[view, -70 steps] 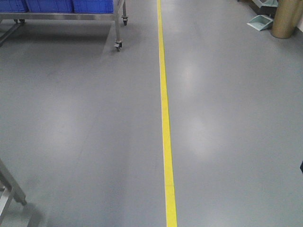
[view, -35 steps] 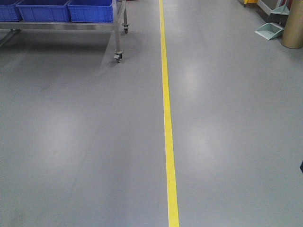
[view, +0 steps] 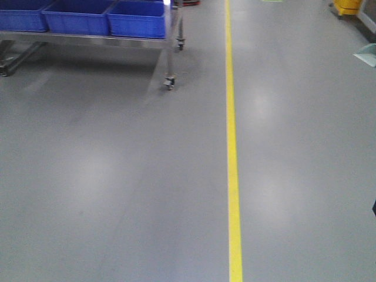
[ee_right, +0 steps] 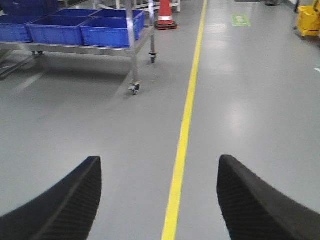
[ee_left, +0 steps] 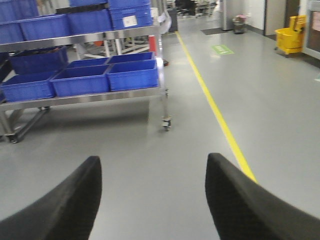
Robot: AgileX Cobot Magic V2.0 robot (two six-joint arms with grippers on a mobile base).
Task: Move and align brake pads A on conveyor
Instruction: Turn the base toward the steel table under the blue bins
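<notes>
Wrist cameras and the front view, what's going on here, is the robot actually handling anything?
Nothing is being handled right now. The left gripper and the right gripper are both open and empty, held out over the grey floor. A yellow line runs ahead, and a steel trolley with blue bins stands to the left of it. No brake pads or conveyor show in any view, so the robot seems to be away from the work area.

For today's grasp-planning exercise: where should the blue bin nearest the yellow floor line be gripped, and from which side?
Probably its upright end wall's top rim, from above on the line side: the bin is open-topped, and another bin crowds the opposite side.
</notes>
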